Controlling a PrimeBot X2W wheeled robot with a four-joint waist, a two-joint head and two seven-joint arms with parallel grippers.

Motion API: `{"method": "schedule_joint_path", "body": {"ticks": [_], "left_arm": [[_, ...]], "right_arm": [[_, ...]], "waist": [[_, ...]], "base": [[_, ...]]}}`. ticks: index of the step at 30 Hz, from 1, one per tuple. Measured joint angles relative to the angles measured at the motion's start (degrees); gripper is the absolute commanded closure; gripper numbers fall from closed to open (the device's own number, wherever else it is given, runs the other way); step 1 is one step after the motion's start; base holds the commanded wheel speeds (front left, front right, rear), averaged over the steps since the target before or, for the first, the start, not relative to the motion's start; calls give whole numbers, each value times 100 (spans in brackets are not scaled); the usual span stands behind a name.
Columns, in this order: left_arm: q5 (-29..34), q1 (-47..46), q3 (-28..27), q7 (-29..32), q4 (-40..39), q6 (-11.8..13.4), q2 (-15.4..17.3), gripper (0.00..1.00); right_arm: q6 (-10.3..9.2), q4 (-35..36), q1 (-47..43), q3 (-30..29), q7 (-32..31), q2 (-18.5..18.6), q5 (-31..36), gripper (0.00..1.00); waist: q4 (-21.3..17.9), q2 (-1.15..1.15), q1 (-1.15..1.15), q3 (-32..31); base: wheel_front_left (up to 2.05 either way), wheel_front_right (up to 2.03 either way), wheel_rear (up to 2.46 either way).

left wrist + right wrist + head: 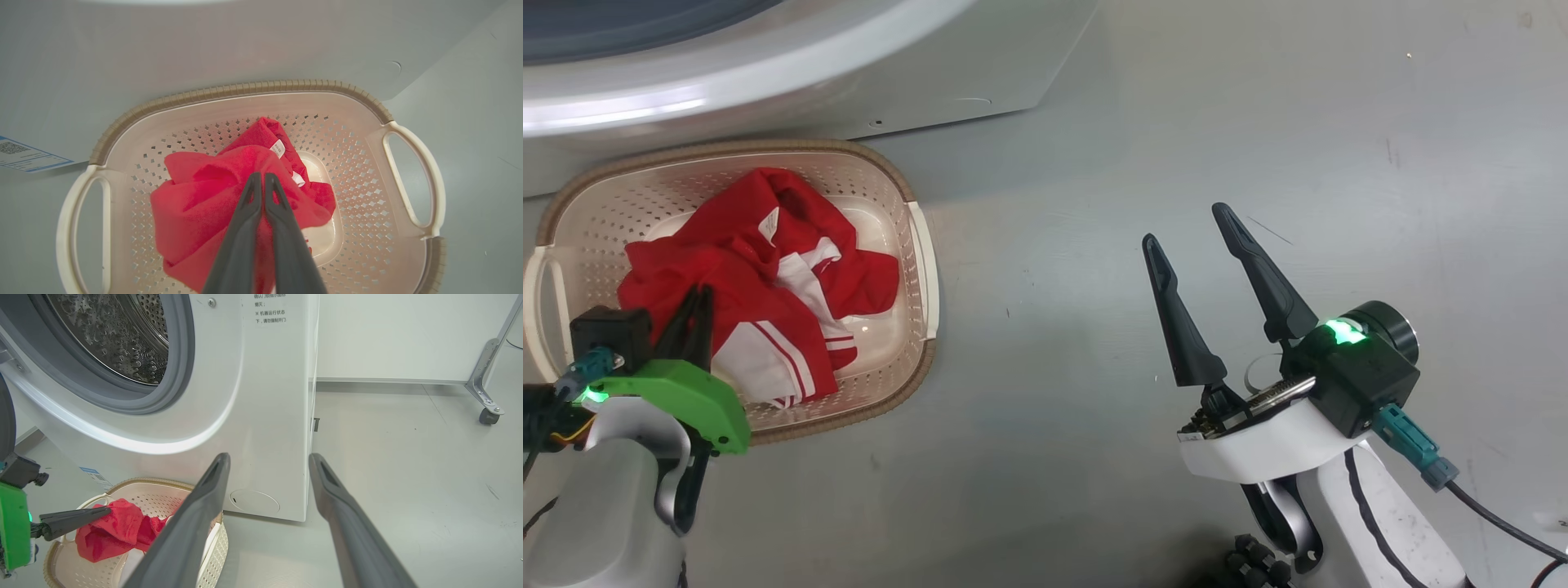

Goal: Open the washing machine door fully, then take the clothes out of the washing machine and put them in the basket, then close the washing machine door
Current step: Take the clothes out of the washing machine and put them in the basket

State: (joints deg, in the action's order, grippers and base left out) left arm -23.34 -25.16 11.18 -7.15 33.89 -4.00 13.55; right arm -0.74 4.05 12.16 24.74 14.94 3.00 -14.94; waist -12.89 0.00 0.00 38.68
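Left fingers [241, 237]: down over the basket [245, 87], pinched on the clothes [196, 204].
Right fingers [1176, 318]: spread wide, empty, above the floor [1094, 204].

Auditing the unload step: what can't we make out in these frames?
- Drum top and depth: right wrist view, cropped by the frame edge; leftover items unknowable.
- Sticker text: left wrist view, too small.
- Basket near-left corner: head view, hidden behind the left tool.

Left tool [698, 292] pinched shut and angled downward, right tool [1185, 223] held wide open
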Motion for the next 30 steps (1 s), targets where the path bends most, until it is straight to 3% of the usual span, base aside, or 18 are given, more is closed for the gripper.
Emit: {"method": "schedule_joint_path", "body": {"ticks": [8,10,11,12,30], "left_arm": [[-36,-270,16,59,510,-88,15,100],[-36,-316,13,58,613,-92,14,56],[-36,-331,12,53,664,-92,12,11],[-36,-341,12,52,709,-93,9,0],[-79,-388,-7,-725,829,-160,-412,0]], "right_arm": [[-108,-16,71,26,0,-1,-75,0],[-145,-23,82,36,0,-2,-78,0],[-148,-32,90,37,0,-1,-84,0],[-152,-40,97,42,0,-1,-112,0],[-203,-413,142,-200,0,1,-197,0]], "waist": [[-97,0,0,75],[-106,0,0,75],[-111,0,0,73],[-114,0,0,70],[56,0,0,-495]], "base": [[0,0,0],[0,0,0],[0,0,0],[0,0,0],[0,0,0]]}}
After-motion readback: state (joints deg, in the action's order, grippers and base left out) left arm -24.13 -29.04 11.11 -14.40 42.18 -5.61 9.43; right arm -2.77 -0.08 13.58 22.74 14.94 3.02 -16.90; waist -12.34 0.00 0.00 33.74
